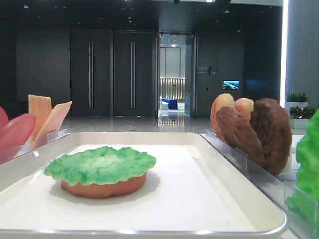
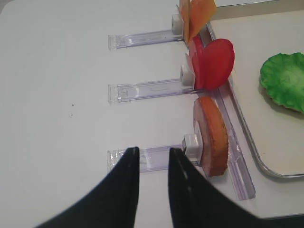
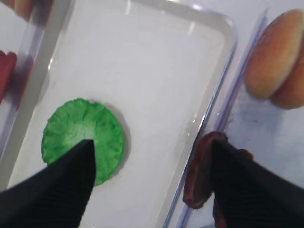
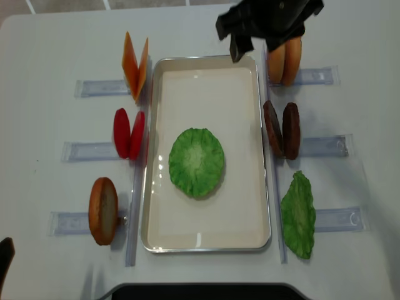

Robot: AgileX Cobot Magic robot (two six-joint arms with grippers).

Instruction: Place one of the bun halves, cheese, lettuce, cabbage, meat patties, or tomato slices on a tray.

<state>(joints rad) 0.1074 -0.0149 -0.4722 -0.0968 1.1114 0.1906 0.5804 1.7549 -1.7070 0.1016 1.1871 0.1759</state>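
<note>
Hovering above the tray [image 4: 265, 156] edge, the right gripper [image 3: 152, 161] stands with jaws spread wide, empty, near the far right corner.

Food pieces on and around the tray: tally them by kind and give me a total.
Bun halves: 4 (one sits under a lettuce leaf)
Cheese slices: 2
Tomato slices: 2
Meat patties: 2
Lettuce leaves: 2
Total: 12
</note>
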